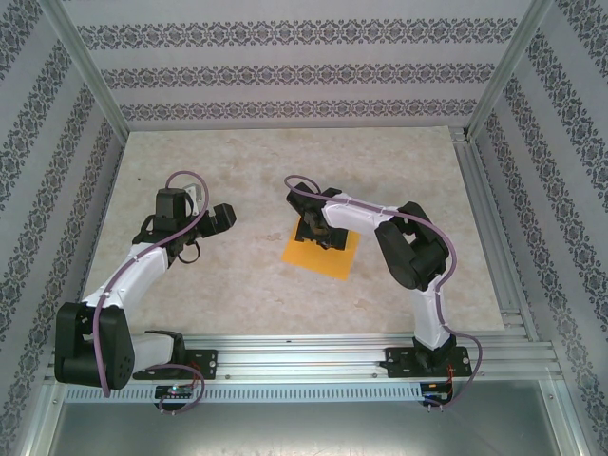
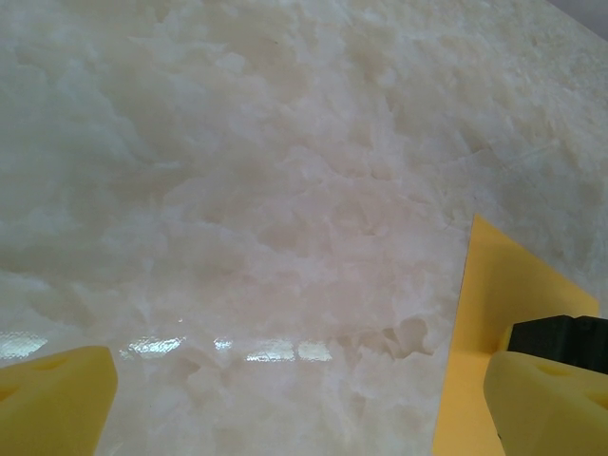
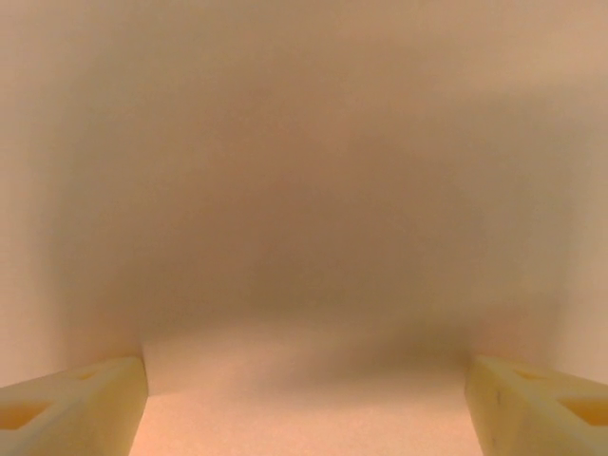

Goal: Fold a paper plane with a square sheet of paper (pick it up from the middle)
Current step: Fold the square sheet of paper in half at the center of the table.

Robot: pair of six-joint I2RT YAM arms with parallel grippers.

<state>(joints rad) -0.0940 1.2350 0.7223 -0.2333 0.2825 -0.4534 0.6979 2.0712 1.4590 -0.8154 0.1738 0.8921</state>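
The square sheet of paper [image 1: 325,258] is orange-yellow and lies flat on the marble-look table, just right of centre. My right gripper [image 1: 316,233] points down onto the sheet's far half. In the right wrist view its yellow fingers [image 3: 76,408] stand wide apart, open, with the blurred sheet [image 3: 304,237] spanning the gap between them. My left gripper [image 1: 220,218] hovers open over bare table to the left of the sheet. The left wrist view shows it open [image 2: 304,404], with the sheet's corner [image 2: 494,323] beside its right finger. No paper plane is in view.
The table [image 1: 237,171] is walled by patterned panels at the back and both sides. An aluminium rail [image 1: 313,347] carrying both arm bases runs along the near edge. Bare tabletop lies behind and to the left of the sheet.
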